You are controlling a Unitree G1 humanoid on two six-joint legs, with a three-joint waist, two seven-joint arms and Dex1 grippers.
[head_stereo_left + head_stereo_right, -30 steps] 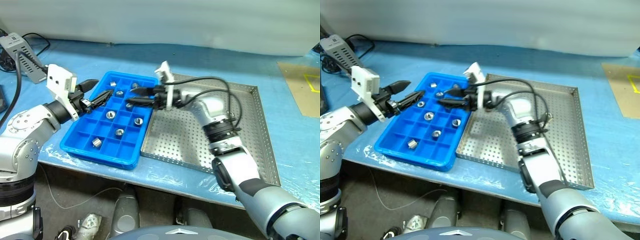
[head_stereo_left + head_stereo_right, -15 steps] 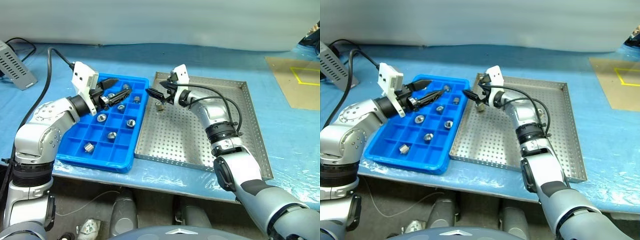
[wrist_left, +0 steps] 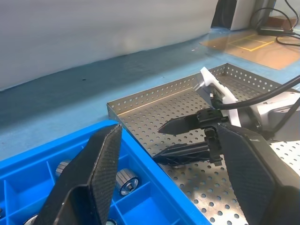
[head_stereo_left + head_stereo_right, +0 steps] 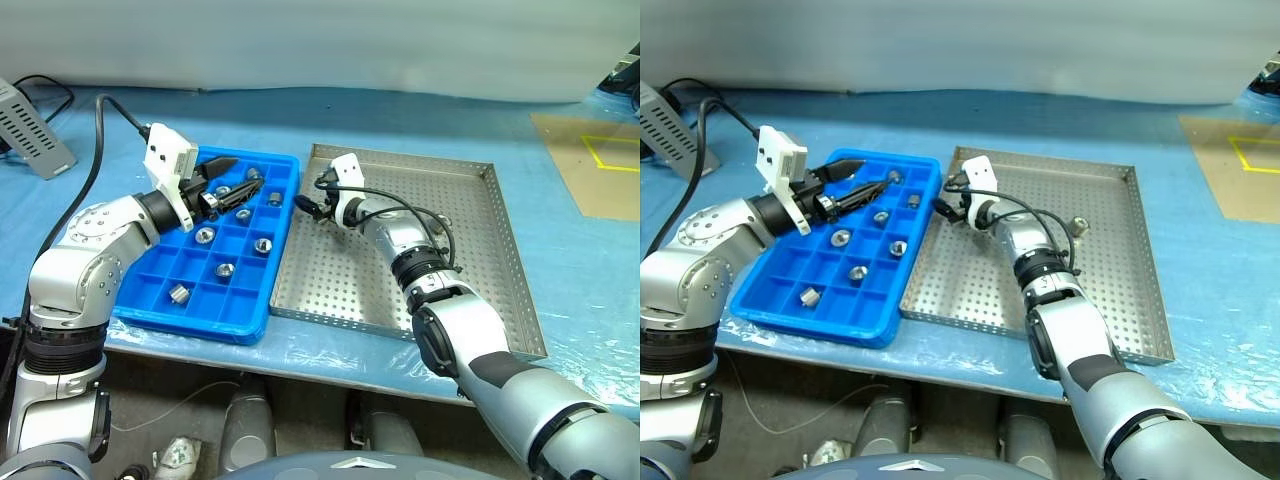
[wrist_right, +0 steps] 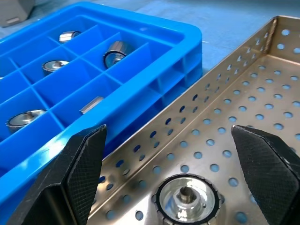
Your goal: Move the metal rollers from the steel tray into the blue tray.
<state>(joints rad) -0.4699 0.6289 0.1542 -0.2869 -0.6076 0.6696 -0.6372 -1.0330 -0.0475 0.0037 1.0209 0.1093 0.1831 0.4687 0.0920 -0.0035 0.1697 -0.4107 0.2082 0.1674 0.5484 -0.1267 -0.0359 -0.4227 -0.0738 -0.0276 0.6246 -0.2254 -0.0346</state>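
The blue tray [image 4: 190, 320] lies on the left with several metal rollers [image 4: 263, 244] sitting in its compartments. To its right is the steel tray [image 4: 470, 270]. One roller [image 5: 187, 199] rests on the perforated floor near the corner next to the blue tray. My right gripper [image 4: 308, 198] is low over it, open, one finger on each side. Another roller [image 4: 1078, 227] sits further right in the steel tray. My left gripper [image 4: 240, 173] hovers over the blue tray's far end, open, with nothing between its fingers.
A grey power box [image 4: 35, 125] with a black cable [image 4: 100, 130] lies at the far left on the blue table cover. A tan board [image 4: 590, 165] marked with yellow tape is at the far right. The table's front edge runs just below both trays.
My right gripper has moved from over the blue tray's far edge down into the steel tray, and its fingers now straddle a roller. The head camera shifted early on. The left gripper has moved a little to the right, further over the blue tray.
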